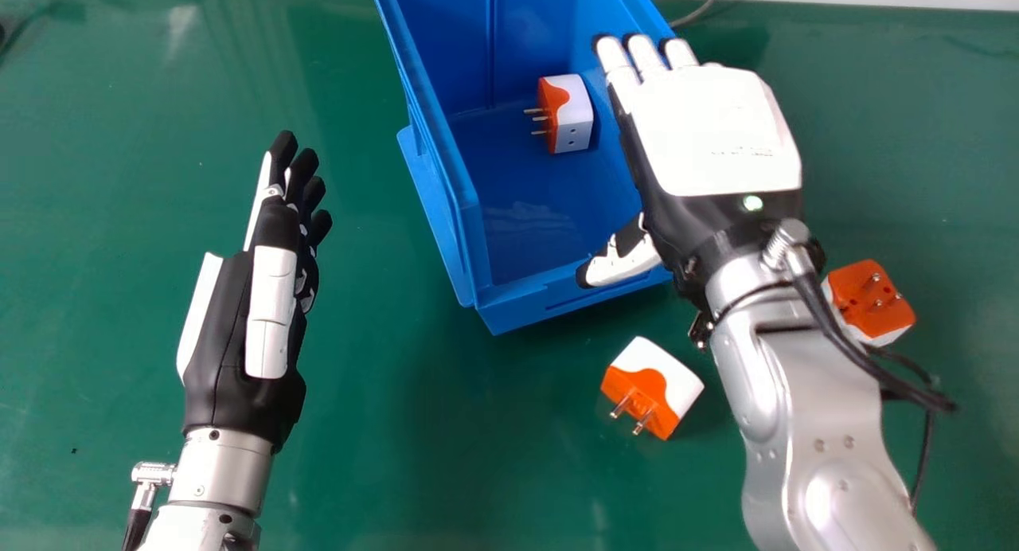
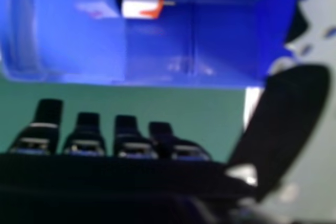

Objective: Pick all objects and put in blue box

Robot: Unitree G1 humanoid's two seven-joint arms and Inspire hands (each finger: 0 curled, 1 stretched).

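Adapter (image 1: 575, 117) in orange and white sits inside the blue box (image 1: 458, 193). Above the box's right side is the right hand (image 1: 716, 137), wide, its fingers straight. A second adapter (image 1: 654, 385) lies on the bench (image 1: 382, 455) near the box; a third adapter (image 1: 874, 302) lies right of it. The left hand (image 1: 231, 320) is open, left of the box.

Both hands—left (image 1: 247, 320), right (image 1: 708, 129)—open

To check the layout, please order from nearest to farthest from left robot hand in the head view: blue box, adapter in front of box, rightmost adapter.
From the left robot hand:
1. Blue box, to its right.
2. Front adapter, in front of box.
3. Rightmost adapter, farther right.
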